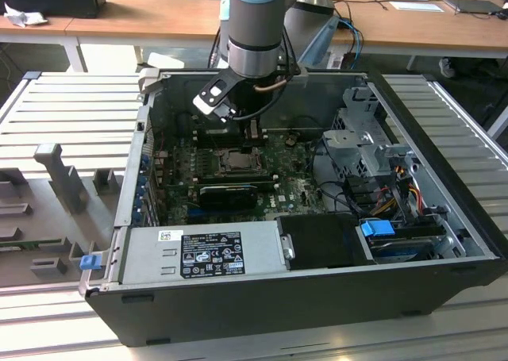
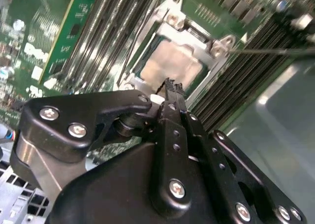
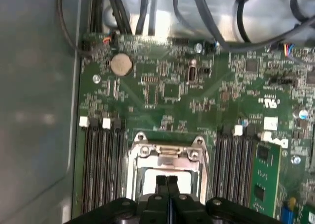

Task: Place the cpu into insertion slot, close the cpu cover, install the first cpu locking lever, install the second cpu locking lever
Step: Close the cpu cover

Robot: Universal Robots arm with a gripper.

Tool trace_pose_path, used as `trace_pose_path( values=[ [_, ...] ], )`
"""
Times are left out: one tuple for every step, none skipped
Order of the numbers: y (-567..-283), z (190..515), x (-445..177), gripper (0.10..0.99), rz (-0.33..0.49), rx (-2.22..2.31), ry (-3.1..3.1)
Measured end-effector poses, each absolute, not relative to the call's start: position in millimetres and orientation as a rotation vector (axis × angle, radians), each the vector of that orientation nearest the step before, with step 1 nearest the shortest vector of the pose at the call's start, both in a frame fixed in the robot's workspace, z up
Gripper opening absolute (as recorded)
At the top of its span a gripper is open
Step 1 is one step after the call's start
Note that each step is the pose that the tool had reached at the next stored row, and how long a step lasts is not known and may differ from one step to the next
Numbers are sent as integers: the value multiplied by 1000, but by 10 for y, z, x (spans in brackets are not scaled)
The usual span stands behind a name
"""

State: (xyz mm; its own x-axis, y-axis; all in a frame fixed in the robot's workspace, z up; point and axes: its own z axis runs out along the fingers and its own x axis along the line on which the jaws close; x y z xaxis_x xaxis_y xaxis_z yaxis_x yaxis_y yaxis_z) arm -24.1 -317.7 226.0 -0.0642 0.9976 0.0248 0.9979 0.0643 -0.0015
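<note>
Gripper [image 2: 170, 86] closed tight, empty, poised over cpu [image 2: 174, 61] framed by cover [image 2: 173, 29]; we fear a skewed push could scrape it.

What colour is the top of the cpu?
Pale silvery grey; the cpu shows best in the second wrist view.

Black pincer [image 2: 170, 86], fingertips pressed together, poised just above pale silvery cpu [image 2: 174, 64]. Cpu framed by window of silver cpu cover [image 2: 170, 29], lying flat. Long dark memory slots [image 2: 98, 42] on both sides, green circuit board [image 2: 29, 37] beyond, grey case wall [image 2: 275, 115] alongside.
</note>
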Motion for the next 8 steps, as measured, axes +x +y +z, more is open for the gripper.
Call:
trace_pose_path(
  values=[
    [-3177, 2260, -262, 106, -25, -2136, -2278],
    [-3176, 2260, -293, 106, -25, -2136, -2277],
    [-3177, 2260, -311, 106, -25, -2136, -2278],
    [-3177, 2260, -323, 106, -25, -2136, -2277],
    [-3176, 2260, -330, 106, -25, -2136, -2277],
    [-3176, 2260, -339, 106, -25, -2136, -2277],
    [-3177, 2260, -343, 106, -25, -2136, -2277],
    [-3177, 2262, -352, 106, -25, -2136, -2277]
  ],
)
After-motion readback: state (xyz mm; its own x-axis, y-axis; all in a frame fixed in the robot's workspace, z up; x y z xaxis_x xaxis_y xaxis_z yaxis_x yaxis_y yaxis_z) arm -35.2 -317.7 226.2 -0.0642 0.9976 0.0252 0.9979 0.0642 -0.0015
